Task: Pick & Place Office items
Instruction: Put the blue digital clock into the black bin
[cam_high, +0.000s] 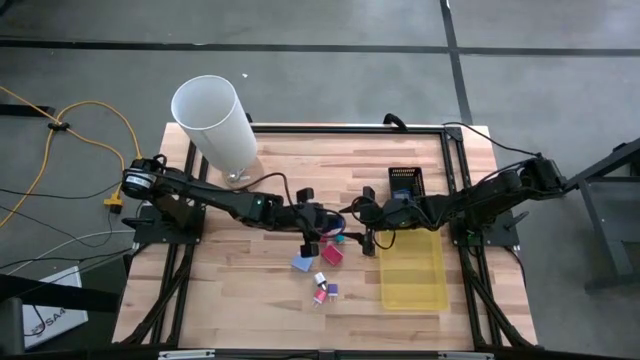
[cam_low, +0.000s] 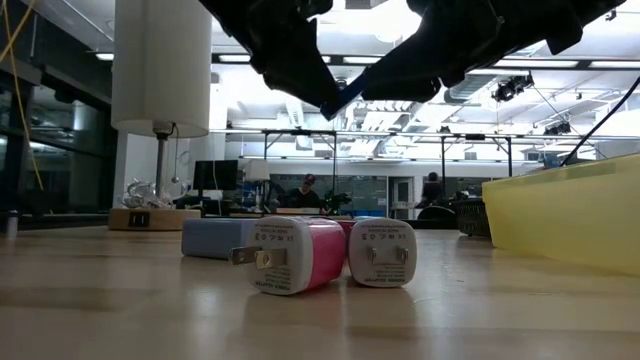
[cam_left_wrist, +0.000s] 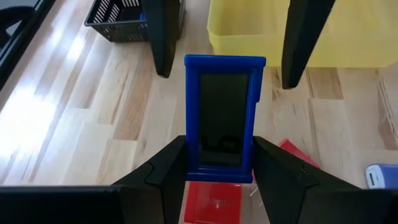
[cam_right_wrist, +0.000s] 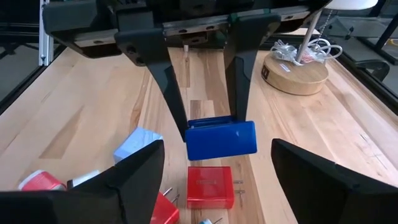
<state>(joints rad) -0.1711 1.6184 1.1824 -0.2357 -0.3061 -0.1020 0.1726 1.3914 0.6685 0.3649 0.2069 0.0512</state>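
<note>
The left gripper (cam_right_wrist: 208, 127) held a blue rectangular item (cam_left_wrist: 224, 112) clear of the tabletop (cam_high: 260, 300), its 2 fingers (cam_left_wrist: 155, 171) clamped on the item's lower end. The right gripper (cam_high: 372, 238) faced it with its fingers spread wide and empty, one on each side of the item but apart from it.

The main risk, as I judged it, was the handover. The left grip covered only a short stretch of the item, so a nudge from a right finger could twist it loose. If the left let go before the right closed, the item would probably fall onto the red block (cam_right_wrist: 210, 186) directly below.

Room was tight. The 2 grippers met near the middle of the tabletop, and other office items lay just below and beside them: a pale blue block (cam_right_wrist: 138, 144), a pink plug (cam_low: 290, 255) and a white plug (cam_low: 381, 253). The yellow tray (cam_high: 412, 272) stood just beside the right gripper, with a small black basket (cam_high: 405, 181) beyond it. The tall white cylinder (cam_high: 215, 125) stood well apart.
</note>
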